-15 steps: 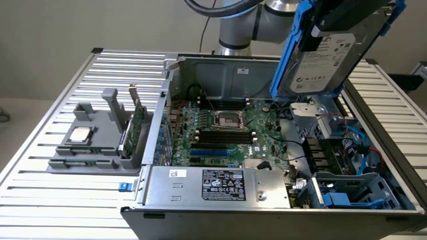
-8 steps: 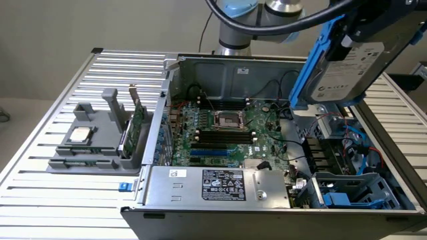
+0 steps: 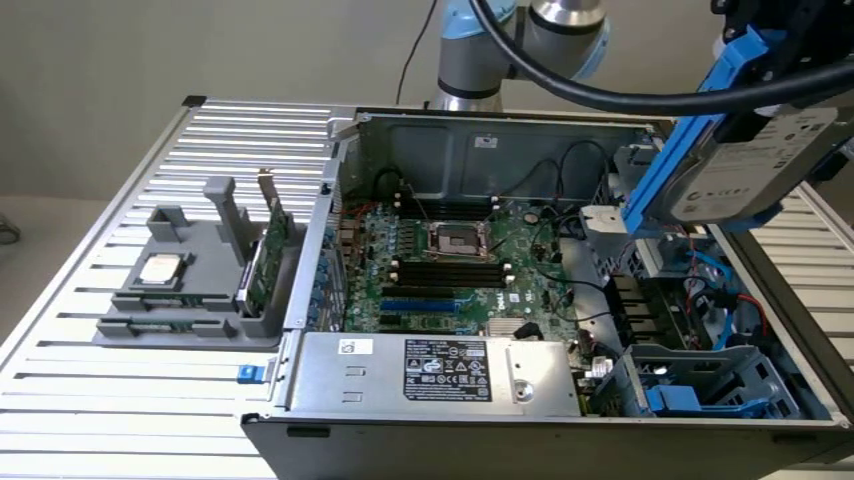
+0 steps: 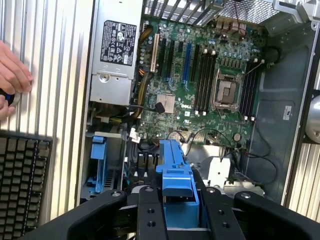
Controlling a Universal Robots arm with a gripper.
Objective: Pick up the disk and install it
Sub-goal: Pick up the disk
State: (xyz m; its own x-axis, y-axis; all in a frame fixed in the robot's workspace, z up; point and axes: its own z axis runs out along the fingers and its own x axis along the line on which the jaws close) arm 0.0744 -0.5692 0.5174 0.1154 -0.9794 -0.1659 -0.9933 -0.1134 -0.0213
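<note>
The disk (image 3: 751, 165), a silver-grey drive with a white label in a blue carrier frame (image 3: 685, 150), hangs tilted in the air above the open computer case, at the exterior view's upper right. My gripper (image 3: 781, 55) is shut on its upper end. In the wrist view my two black fingers (image 4: 150, 215) clamp the blue carrier rail (image 4: 176, 182), with my gripper (image 4: 177, 215) looking down on the motherboard (image 4: 200, 80). The blue drive bay (image 3: 701, 385) sits in the case's near right corner, below the disk.
The open case (image 3: 441, 400) lies on a slatted metal table (image 3: 174, 170). A grey fixture (image 3: 187, 290) on the exterior view's left holds a square processor chip (image 3: 162, 268) and an upright green card (image 3: 274, 255). A person's hand (image 4: 12, 75) and a keyboard (image 4: 20, 175) lie beside the case.
</note>
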